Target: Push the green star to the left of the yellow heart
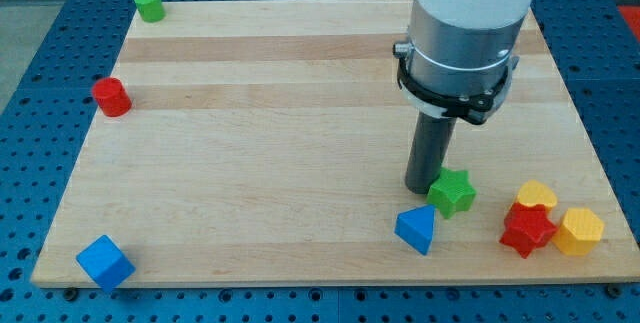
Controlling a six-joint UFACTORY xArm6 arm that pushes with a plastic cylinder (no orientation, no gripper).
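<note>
Camera view: tool tip [421, 187], plain rod holding nothing, touches green star [452, 192] at star's upper-left, counter [300, 113] lower right. Yellow heart [537, 196] near, to view's right. Step: positioning star. Next, likely short nudge toward heart's left side.

One camera only, looking down at an angle across the wooden worktop [260, 113] from its near edge, fairly close in.
</note>
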